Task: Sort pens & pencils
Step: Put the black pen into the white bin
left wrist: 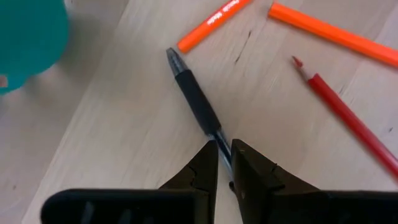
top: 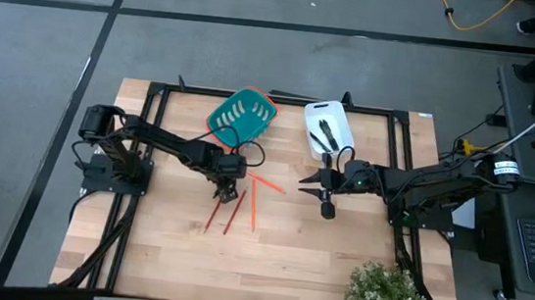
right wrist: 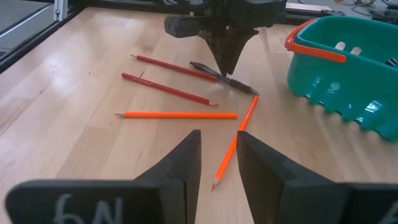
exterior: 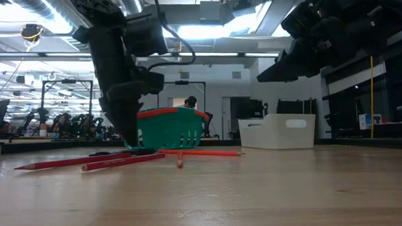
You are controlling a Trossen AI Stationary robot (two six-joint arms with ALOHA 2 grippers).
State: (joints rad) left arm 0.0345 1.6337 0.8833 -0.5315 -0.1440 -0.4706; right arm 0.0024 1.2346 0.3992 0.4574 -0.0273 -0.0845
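left gripper (left wrist: 224, 163): down on the table, slightly open over a black pen (left wrist: 194, 99); pencils (right wrist: 180, 114) right beside
right gripper (right wrist: 217, 158): hanging above, narrow gap, holding nothing

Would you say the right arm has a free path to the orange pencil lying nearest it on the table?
Probably yes. The right gripper hangs open above bare table, facing that orange pencil. The left gripper, slightly open over a black pen, works farther off.

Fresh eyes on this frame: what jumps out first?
The left gripper, low at the table's middle, is slightly open over a black pen lying among orange and red pencils. Behind it sits a teal basket, with a white bin beside it; the right gripper hovers nearby.
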